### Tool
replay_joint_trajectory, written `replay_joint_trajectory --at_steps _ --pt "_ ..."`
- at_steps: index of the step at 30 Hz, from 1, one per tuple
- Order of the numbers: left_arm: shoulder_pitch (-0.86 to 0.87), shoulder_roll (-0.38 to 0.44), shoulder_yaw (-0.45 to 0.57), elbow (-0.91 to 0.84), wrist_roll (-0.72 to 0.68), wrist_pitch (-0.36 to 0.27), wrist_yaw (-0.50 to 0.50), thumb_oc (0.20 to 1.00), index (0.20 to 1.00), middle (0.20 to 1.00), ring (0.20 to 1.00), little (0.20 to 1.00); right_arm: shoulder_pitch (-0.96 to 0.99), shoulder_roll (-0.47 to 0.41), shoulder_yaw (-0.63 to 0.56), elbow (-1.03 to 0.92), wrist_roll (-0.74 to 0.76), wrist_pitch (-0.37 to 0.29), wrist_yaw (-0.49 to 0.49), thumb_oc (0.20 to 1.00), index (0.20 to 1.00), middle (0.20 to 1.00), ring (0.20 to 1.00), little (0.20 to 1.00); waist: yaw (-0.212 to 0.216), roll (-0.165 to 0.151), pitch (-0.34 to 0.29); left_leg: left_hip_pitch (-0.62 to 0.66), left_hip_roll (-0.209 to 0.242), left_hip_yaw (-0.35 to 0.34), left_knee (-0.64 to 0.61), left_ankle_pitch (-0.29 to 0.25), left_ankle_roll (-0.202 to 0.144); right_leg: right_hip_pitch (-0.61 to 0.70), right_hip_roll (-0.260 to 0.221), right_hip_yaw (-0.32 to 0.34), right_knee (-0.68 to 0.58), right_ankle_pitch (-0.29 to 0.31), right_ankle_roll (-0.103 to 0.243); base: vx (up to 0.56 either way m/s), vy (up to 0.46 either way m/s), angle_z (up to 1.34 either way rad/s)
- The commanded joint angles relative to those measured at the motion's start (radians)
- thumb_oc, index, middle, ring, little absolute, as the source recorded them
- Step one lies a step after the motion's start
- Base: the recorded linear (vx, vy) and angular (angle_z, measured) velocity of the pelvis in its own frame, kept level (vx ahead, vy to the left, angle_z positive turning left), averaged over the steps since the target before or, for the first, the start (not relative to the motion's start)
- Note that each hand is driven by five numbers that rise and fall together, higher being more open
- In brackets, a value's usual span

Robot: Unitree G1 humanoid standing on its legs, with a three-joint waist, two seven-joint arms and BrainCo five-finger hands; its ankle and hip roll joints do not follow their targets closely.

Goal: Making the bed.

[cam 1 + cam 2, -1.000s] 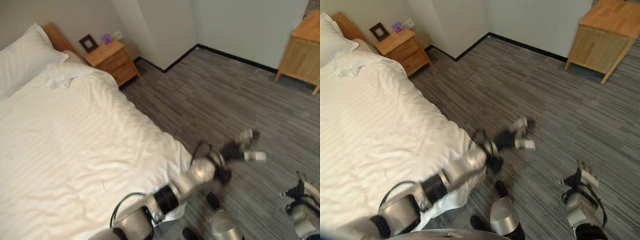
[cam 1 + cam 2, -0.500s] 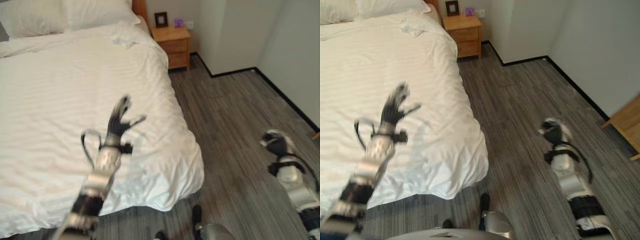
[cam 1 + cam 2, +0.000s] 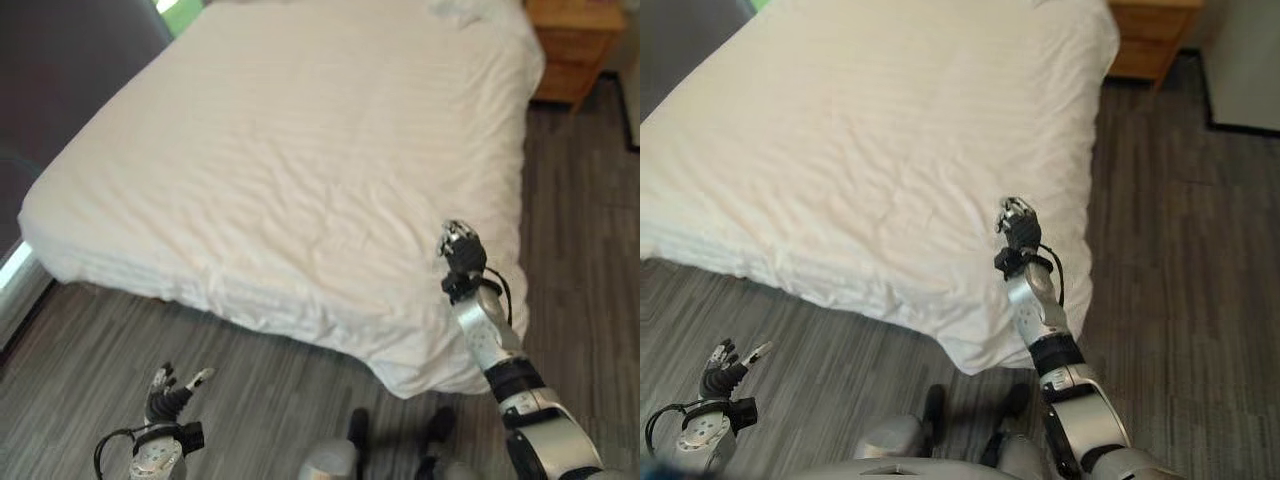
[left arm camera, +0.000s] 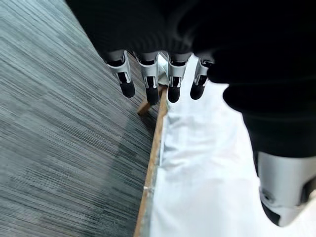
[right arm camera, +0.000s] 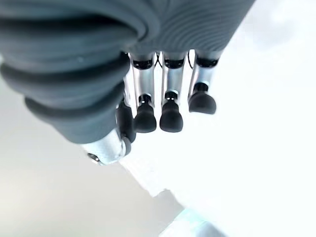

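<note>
The right hand, fingers closed, sits at centre right over the white duvet, which fills the upper frame. The left hand, fingers spread, hangs at lower left above the grey striped floor.

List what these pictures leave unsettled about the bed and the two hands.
- Head of the bed: cut off by the top edge in both eye views, so no telling how the pillows lie.
- Nightstand: only its lower front shows at the top edge.
- Right hand: over the duvet near its corner; contact cannot be told.
- Left hand: low over the floor, fingers spread, holding nothing.
</note>
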State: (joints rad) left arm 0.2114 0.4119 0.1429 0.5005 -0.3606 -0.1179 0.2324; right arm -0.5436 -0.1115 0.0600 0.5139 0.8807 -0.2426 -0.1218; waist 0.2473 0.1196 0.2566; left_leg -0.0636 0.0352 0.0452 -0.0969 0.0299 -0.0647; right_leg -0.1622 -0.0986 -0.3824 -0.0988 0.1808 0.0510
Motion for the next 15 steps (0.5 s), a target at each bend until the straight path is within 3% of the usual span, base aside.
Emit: replay_joint_trajectory --at_steps 1,4,6,9,11,13,15 --pt "-0.100 0.041 -0.002 0.019 -0.099 -0.087 0.014 1.000 1.000 1.000 1.000 1.000 -0.059 0.016 -0.049 -0.021 0.126 -0.134 -0.010 0.200 0.200 0.200 0.200 0.200 -0.012 0.008 0.068 -0.081 0.030 0.014 0.010 0.041 -0.045 0.053 -0.090 0.088 0.012 -0.144 0.084 -0.07 -0.026 0.22" --pt "-0.085 0.002 -0.042 0.014 -0.108 -0.096 -0.013 1.000 1.000 1.000 1.000 1.000 -0.041 0.019 -0.072 0.075 0.135 -0.131 -0.032 0.200 0.200 0.200 0.200 0.200 -0.013 0.054 0.093 -0.149 0.033 0.021 0.010 0.063 -0.057 -0.015 -0.095 0.092 0.013 -0.135 0.082 -0.10 0.002 0.05" --pt "-0.084 -0.007 -0.055 0.011 -0.105 -0.097 -0.020 1.000 1.000 1.000 1.000 1.000 -0.036 0.012 -0.090 0.118 0.129 -0.127 -0.046 0.200 0.200 0.200 0.200 0.200 -0.018 0.065 0.099 -0.172 0.035 0.026 0.010 0.070 -0.060 -0.036 -0.095 0.093 0.013 -0.133 0.083 -0.07 0.022 -0.03" --pt "-0.091 -0.050 -0.108 0.020 -0.082 -0.065 -0.064 1.000 1.000 1.000 1.000 1.000 0.035 -0.033 -0.149 0.241 0.060 -0.067 -0.073 0.200 0.200 0.200 0.200 0.200 -0.059 0.093 0.125 -0.235 0.043 0.051 0.010 0.072 -0.061 -0.105 -0.100 0.110 0.015 -0.129 0.085 -0.07 0.062 -0.06" --pt "-0.108 -0.047 -0.134 0.021 -0.043 -0.046 -0.086 1.000 1.000 1.000 1.000 1.000 0.129 -0.096 -0.238 0.310 0.014 -0.040 -0.098 0.200 0.200 0.200 0.200 0.200 -0.104 0.084 0.128 -0.229 0.039 0.064 0.010 0.060 -0.056 -0.110 -0.100 0.124 0.016 -0.129 0.090 0.00 0.106 -0.10" --pt "-0.109 -0.047 -0.136 0.022 -0.043 -0.046 -0.085 1.000 1.000 1.000 1.000 1.000 0.130 -0.097 -0.240 0.310 0.013 -0.040 -0.097 0.200 0.200 0.200 0.200 0.200 -0.102 0.085 0.129 -0.227 0.039 0.065 0.010 0.059 -0.055 -0.109 -0.100 0.125 0.016 -0.129 0.090 0.01 0.063 -0.09" --pt "-0.109 -0.042 -0.167 0.007 -0.003 -0.034 -0.123 1.000 1.000 1.000 1.000 1.000 0.227 -0.160 -0.337 0.329 0.013 -0.030 -0.109 0.200 0.200 0.200 0.200 0.200 -0.152 0.062 0.129 -0.211 0.032 0.082 0.010 0.047 -0.047 -0.104 -0.103 0.137 0.012 -0.124 0.097 0.05 0.156 -0.12"
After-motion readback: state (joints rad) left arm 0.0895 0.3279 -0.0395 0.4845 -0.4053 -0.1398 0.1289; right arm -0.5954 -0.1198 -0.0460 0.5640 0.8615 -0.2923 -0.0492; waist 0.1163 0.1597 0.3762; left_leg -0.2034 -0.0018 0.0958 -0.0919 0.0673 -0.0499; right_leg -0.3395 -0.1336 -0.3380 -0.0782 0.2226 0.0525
